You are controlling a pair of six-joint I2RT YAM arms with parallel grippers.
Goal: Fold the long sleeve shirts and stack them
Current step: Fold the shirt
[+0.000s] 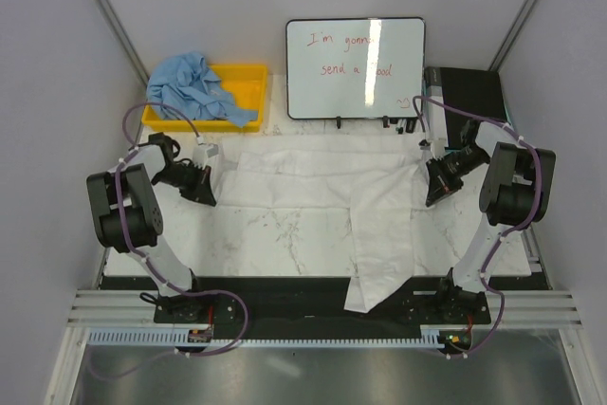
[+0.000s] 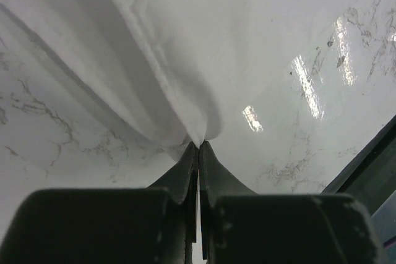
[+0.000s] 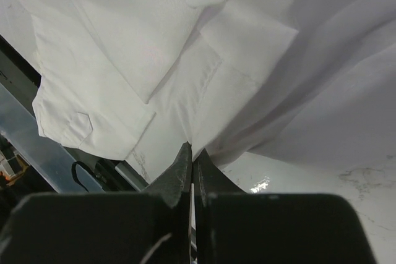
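The white long sleeve shirt [image 1: 322,187] lies spread across the marble table, one sleeve [image 1: 379,263] hanging over the near edge. My left gripper [image 1: 204,187] is shut on the shirt's left edge [image 2: 185,78], cloth pinched at its tips [image 2: 199,145]. My right gripper [image 1: 438,182] is shut on the shirt's right edge [image 3: 247,78], cloth pinched at its tips [image 3: 193,148]; a cuff [image 3: 80,115] shows beside it. The light blue shirt [image 1: 199,87] lies crumpled in and over the yellow bin [image 1: 242,78] at the back left.
A whiteboard [image 1: 356,68] with red writing stands at the back centre. A black box [image 1: 465,92] sits at the back right. The marble table [image 1: 275,234] ends at a black rail at the near edge [image 1: 285,291].
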